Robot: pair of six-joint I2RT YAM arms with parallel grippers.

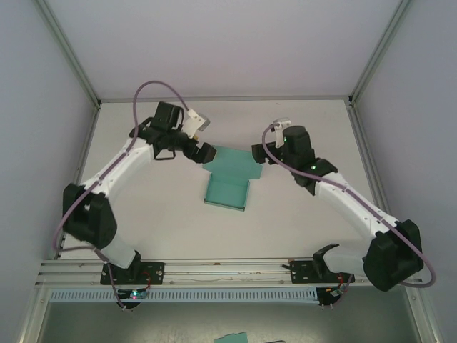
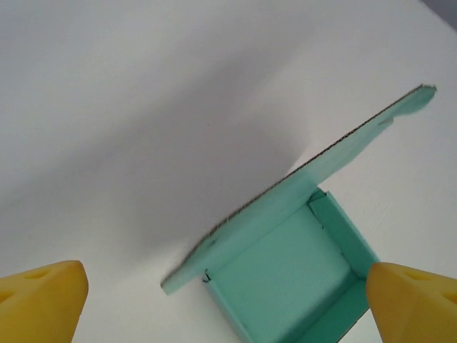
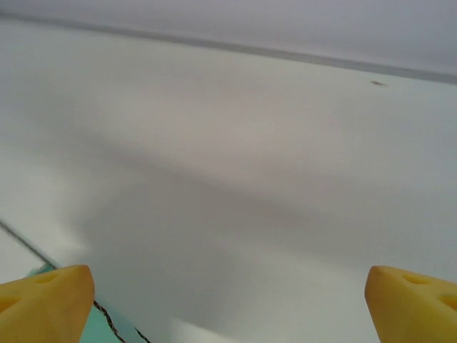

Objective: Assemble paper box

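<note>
The paper box lies at the middle of the surface, between the two arms. Its tray is open, and one flap stands raised. The left fingers are spread wide, with the tray between them. The right fingers are spread wide, just beside the box's edge.

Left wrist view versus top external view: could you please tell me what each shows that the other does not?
Left wrist: the paper box close up, its tray walls folded upright, lid panel lifted and nearly edge-on, wide-spread yellow fingertips. Top external: both arms, the left gripper and right gripper flanking the box's far end. Both: the teal box on the white table.
</note>
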